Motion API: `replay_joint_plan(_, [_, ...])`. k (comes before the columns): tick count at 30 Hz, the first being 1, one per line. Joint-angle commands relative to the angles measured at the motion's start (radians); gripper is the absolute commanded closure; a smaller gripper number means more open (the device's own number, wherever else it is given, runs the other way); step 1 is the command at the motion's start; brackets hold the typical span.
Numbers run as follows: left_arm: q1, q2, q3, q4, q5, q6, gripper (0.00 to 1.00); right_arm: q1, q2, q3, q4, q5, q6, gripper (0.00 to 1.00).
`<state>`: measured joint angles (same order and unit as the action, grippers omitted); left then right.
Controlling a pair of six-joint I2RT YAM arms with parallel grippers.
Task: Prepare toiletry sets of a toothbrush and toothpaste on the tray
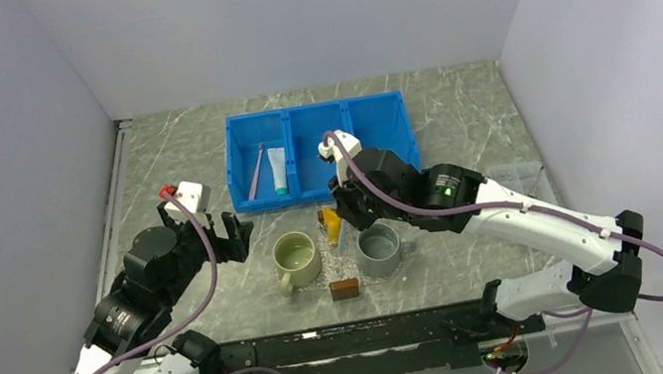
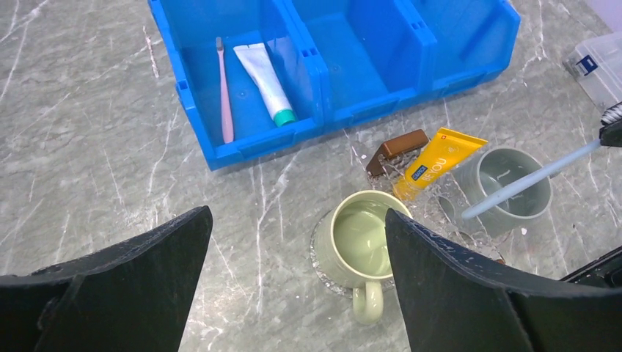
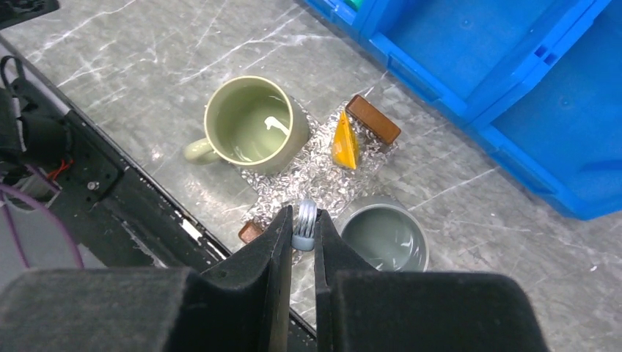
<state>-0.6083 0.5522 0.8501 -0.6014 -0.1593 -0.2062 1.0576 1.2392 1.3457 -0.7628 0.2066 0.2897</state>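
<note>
On the tray (image 3: 308, 180), yellow toothpaste (image 2: 434, 161) carries white lettering (illegible)

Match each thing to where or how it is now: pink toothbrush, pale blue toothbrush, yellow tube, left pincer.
Things:
1. pink toothbrush
2. pale blue toothbrush
3. yellow tube
4. left pincer

Places and states:
A. on the glittery tray, between the green mug and the grey mug
B. wide open, holding nothing
C. in the blue bin, beside the white tube
D. gripped by the right pincer

Pairs: 1-C, 2-D, 3-A, 4-B
</note>
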Motion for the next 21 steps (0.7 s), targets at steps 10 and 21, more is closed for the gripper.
replay_joint_plan(10, [0.014, -0.017, -0.010, 0.038, -0.021, -0.011, 0.06, 0.012, 0.049, -0.020, 0.106, 0.065, 0.002, 1.00])
replay_joint_plan(21, [0.020, -0.027, -0.010, 0.036, -0.023, -0.011, 0.05, 0.021, 0.097, -0.039, 0.133, 0.063, 0.014, 1.00])
